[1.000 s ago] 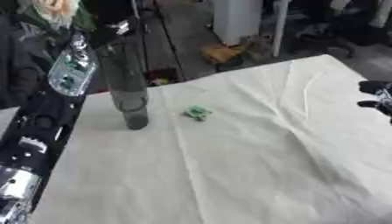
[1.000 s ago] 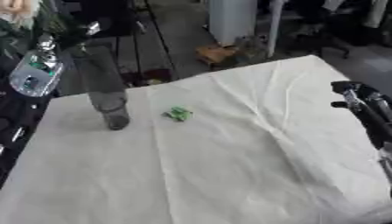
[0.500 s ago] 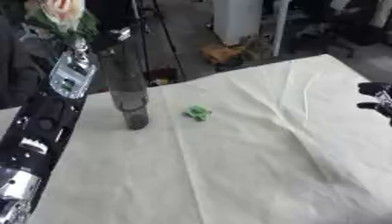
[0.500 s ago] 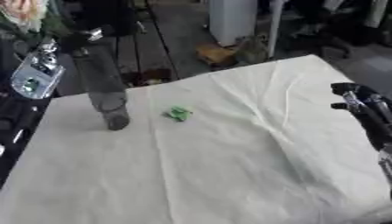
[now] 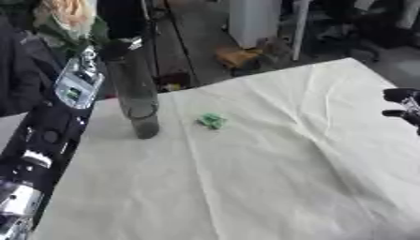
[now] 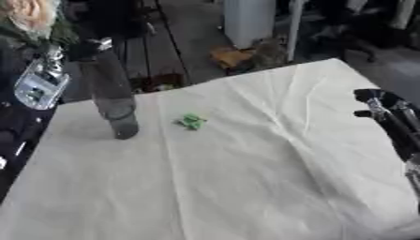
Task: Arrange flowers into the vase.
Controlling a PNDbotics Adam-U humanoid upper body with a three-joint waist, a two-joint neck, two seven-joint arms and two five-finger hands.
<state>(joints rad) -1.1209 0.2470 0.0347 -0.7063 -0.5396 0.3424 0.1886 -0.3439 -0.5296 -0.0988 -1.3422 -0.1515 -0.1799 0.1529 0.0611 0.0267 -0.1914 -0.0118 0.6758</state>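
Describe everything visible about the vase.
The vase is a tall, narrow, dark grey cylinder that looks like translucent glass. It stands upright on the white cloth near the table's far left corner, left of a small green scrap that lies apart from it. The left hand is at its top, with a pale flower above.

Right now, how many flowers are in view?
1. A pale peach flower with green leaves shows at the top left, above the left hand and the tall dark vase. Others may be hidden beyond the frame.
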